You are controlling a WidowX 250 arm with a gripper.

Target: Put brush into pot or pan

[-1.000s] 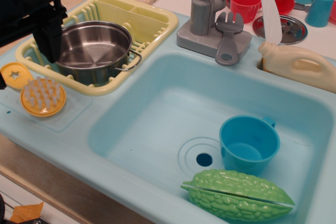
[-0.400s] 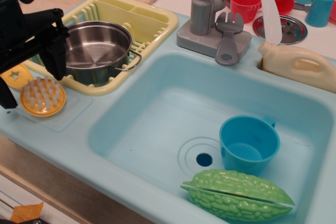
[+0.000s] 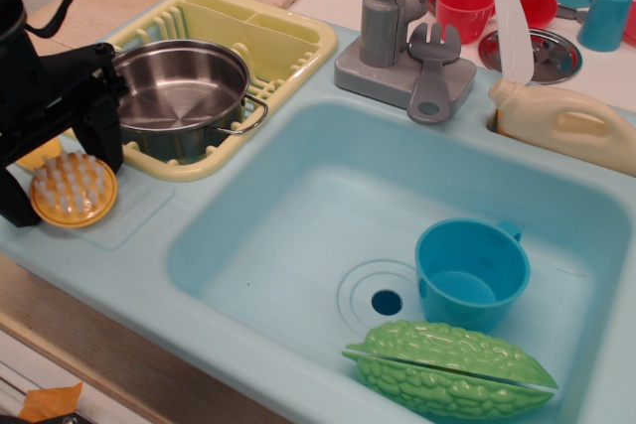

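Left of pot (image 3: pixel 182 96): gripper (image 3: pixel 58 186) has dropped, jaws spread, now straddling brush (image 3: pixel 73 190), which nudged left; grasp imminent.

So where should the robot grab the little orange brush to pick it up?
Probably by the rim of its round head, coming down from above. The brush lies flat on the counter, bristle nubs up, so its edges are free on both sides. Its handle is mostly hidden behind the hand, whose fingers already stand on either side of the head. The pot sits close by.
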